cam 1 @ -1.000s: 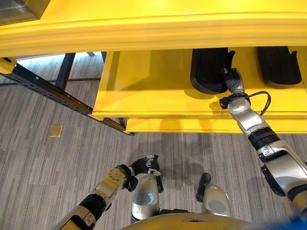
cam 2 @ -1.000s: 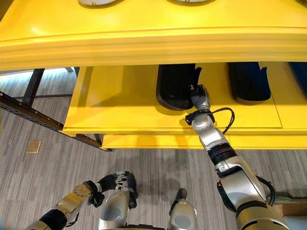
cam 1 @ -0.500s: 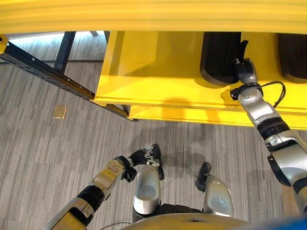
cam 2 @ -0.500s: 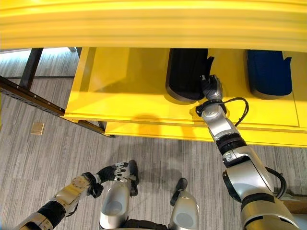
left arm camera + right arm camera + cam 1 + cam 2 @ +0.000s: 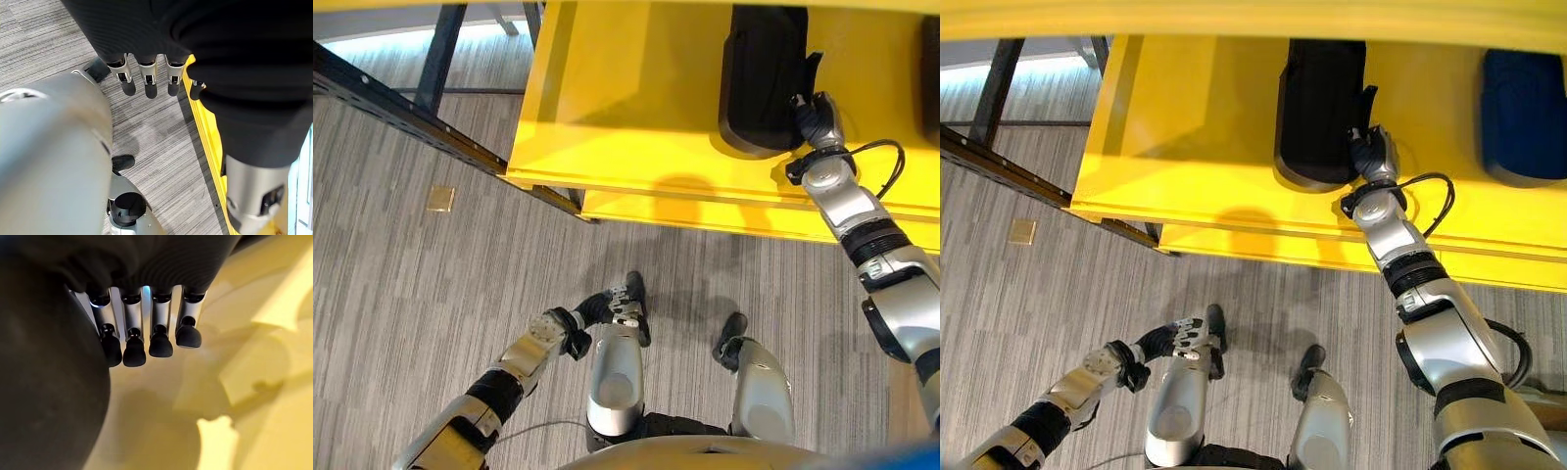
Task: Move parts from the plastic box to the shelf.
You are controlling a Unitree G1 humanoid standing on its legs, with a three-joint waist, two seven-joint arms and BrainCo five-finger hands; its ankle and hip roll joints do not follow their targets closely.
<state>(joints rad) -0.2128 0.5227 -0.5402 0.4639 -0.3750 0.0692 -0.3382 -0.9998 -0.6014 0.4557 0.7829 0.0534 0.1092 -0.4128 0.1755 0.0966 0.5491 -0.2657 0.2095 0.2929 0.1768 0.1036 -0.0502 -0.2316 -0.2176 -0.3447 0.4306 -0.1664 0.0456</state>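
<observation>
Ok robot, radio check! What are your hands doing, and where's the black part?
Right hand closed, against black part on yellow shelf. Left hand low by the leg, holding nothing. Nothing in the way.

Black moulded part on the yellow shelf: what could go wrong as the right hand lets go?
1. The black moulded part lies close to the yellow shelf's front edge; a dragging withdrawal could pull it off.
2. The right hand rests against the part's side, so fingers may snag it.

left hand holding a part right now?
No. The left hand hangs over the grey floor, its fingers relaxed with nothing between them.
</observation>
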